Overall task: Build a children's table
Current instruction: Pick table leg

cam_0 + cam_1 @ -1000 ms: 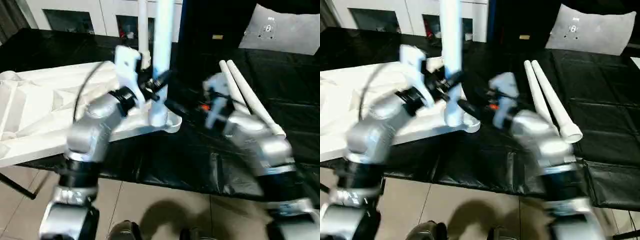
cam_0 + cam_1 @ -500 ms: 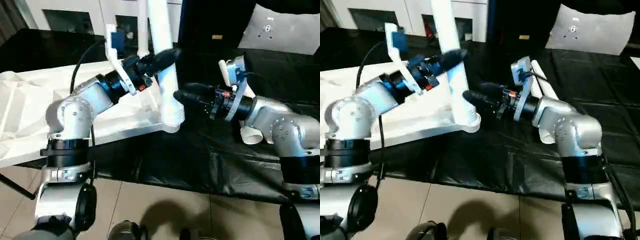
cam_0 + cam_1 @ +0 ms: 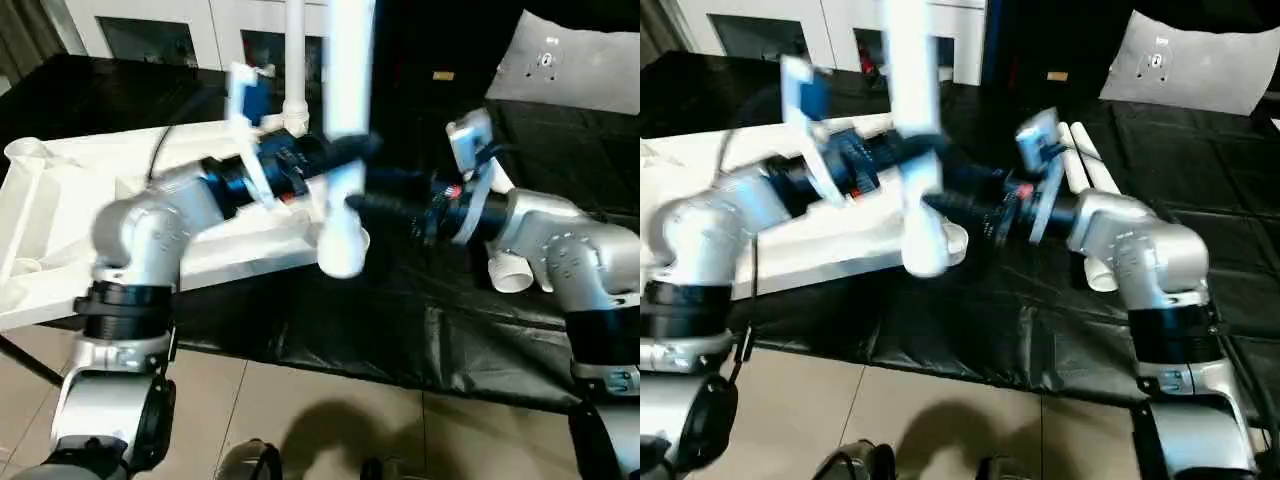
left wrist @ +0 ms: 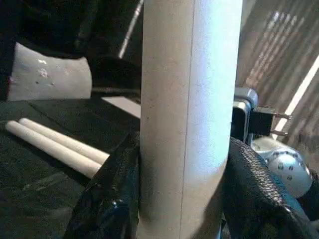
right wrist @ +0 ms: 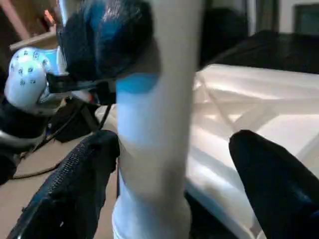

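Table top lies upside down, ribs up, on the black surface; landmark = its near corner socket; one leg already stands upright in the socket behind it; two spare legs lie side by side on the surface beyond the right arm, well apart from the socket.

Left hand clamped on a leg, fingers pressed to both sides of the shaft, half-closed span; leg upright, thick end just above or at the socket, cannot tell if seated.

Right hand spread wide, fingers either side of the same leg low down, no contact seen, holding nothing.

Risks, as a guess: leg tilts off-axis and jams or misses the socket; left hand slipping on smooth plastic; right hand closing late and knocking the leg; pushing sideways could slide the top off the surface edge.

No readable writing or brand anywhere.
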Motion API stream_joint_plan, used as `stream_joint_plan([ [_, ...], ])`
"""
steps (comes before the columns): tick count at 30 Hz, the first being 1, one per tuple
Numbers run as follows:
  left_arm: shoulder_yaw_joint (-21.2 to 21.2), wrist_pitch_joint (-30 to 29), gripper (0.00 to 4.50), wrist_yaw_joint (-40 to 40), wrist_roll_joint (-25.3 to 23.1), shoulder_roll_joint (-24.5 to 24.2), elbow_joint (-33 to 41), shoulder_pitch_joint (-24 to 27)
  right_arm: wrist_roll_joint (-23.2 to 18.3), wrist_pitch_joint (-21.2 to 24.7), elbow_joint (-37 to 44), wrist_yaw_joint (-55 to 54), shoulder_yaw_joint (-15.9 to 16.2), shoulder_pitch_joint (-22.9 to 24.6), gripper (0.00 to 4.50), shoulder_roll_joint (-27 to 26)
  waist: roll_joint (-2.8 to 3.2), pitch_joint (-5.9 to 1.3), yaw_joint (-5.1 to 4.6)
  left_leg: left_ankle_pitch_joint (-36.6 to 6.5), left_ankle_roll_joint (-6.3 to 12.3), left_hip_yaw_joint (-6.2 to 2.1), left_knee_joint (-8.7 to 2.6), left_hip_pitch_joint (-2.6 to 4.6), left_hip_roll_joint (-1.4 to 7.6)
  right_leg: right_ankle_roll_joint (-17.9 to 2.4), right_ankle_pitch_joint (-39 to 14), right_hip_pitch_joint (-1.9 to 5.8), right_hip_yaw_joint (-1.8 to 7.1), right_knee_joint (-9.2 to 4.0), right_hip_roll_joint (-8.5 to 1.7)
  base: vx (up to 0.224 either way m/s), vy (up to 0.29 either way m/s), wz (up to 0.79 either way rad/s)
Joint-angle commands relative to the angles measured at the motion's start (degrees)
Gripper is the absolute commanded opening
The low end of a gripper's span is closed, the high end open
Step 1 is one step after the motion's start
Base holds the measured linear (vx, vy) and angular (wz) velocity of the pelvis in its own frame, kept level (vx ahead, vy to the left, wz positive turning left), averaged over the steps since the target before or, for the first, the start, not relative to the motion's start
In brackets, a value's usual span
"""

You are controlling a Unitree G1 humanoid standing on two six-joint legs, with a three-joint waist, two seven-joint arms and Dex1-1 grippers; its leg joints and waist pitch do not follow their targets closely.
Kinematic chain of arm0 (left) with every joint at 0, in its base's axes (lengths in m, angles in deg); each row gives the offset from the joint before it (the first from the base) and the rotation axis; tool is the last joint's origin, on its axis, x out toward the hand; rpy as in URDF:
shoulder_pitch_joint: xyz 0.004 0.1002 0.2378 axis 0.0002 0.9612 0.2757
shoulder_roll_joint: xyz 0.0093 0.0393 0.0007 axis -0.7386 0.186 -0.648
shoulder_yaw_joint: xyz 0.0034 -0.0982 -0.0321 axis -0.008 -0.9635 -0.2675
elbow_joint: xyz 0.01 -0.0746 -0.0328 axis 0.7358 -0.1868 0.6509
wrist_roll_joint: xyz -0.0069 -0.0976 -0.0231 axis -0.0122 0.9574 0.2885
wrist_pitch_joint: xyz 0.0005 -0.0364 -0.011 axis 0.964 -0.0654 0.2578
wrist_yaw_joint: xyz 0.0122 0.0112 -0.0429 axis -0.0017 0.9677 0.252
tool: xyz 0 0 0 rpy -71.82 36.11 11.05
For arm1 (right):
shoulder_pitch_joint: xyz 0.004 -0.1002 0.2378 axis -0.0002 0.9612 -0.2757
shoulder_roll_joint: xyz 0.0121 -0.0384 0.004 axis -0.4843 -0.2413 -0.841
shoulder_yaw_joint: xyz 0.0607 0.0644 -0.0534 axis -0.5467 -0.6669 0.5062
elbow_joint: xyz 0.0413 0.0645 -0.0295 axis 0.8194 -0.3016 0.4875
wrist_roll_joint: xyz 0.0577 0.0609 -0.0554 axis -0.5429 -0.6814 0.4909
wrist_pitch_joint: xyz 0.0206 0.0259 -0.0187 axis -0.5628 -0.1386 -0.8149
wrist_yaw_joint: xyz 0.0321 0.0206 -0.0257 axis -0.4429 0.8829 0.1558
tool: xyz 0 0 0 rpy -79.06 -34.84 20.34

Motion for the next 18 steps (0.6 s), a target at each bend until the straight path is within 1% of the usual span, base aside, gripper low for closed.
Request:
stream_joint_plan([
  [1, 0.86, 1.50, 1.88, -1.44, -0.61, -0.25, 1.45, -0.92, 1.11, -0.82, 0.44, 1.41, 0.75, -0.05, 3.97, 0.70, -0.71, -5.26, -0.12, -9.68, 0.47, -1.88, -3.98, 1.78, 3.44, -10.74, -15.42, 2.68, 2.76, -4.87, -5.04, 0.000, 0.000, 0.00],
  [5, 4.07, 3.81, 1.88, -5.21, -1.86, -0.93, 2.01, -0.54, 1.84, -1.63, -0.66, 4.21, 2.89, -0.53, 3.97, 0.99, -0.70, -5.32, -0.08, -9.21, 1.02, -1.87, -3.94, 1.83, 3.52, -10.90, -15.18, 2.56, 2.75, -4.79, -5.04, 0.000, 0.000, 0.00],
  [6, 4.36, 3.98, 1.88, -5.41, -2.07, -0.96, 2.07, -0.49, 1.97, -1.75, -0.80, 4.49, 3.12, -0.59, 3.97, 1.02, -0.85, -5.26, -0.14, -9.23, 1.12, -1.85, -3.95, 1.77, 3.53, -11.05, -15.00, 2.56, 2.77, -4.76, -5.04, 0.000, 0.000, 0.00],
  [8, 4.85, 4.27, 1.88, -5.82, -2.39, -0.86, 2.26, -0.40, 3.02, -2.84, -1.22, 5.66, 4.41, -0.66, 3.97, 1.39, -0.77, -5.24, -0.17, -9.40, 0.99, -1.83, -3.91, 1.77, 3.49, -11.11, -15.63, 2.57, 2.74, -4.80, -5.07, 0.000, 0.000, 0.00],
  [10, 4.98, 4.28, 1.88, -5.99, -2.33, -0.71, 2.47, -0.42, 3.52, -3.44, -1.45, 6.91, 5.48, -0.63, 3.97, 1.76, -0.95, -5.20, -0.19, -9.33, 0.95, -1.83, -3.92, 1.72, 3.49, -11.16, -15.67, 2.62, 2.75, -4.82, -5.06, 0.000, 0.000, 0.00],
  [12, 5.12, 4.25, 1.88, -6.16, -2.33, -0.71, 2.60, -0.42, 3.63, -3.65, -1.58, 7.16, 5.65, -0.65, 3.97, 1.73, -0.85, -5.22, -0.16, -9.27, 1.00, -1.84, -3.90, 1.78, 3.54, -11.23, -15.51, 2.59, 2.75, -4.75, -5.07, 0.000, 0.000, 0.00],
  [15, 6.08, 4.63, 1.88, -7.10, -2.45, -0.92, 3.34, -0.16, 3.83, -3.74, -1.94, 7.56, 5.77, -0.82, 3.97, 1.21, -0.92, -5.19, -0.16, -8.95, 1.38, -1.82, -3.88, 1.75, 3.58, -11.55, -14.80, 2.55, 2.80, -4.68, -5.08, 0.000, 0.000, 0.00],
  [18, 6.52, 4.98, 1.88, -7.63, -2.48, -1.00, 3.64, -0.02, 3.59, -3.69, -2.26, 7.76, 5.79, -0.90, 3.97, 0.89, -0.88, -5.13, -0.19, -9.38, 1.39, -1.81, -3.90, 1.78, 3.53, -11.61, -15.49, 2.51, 2.77, -4.78, -5.02, 0.000, 0.000, 0.00],
])
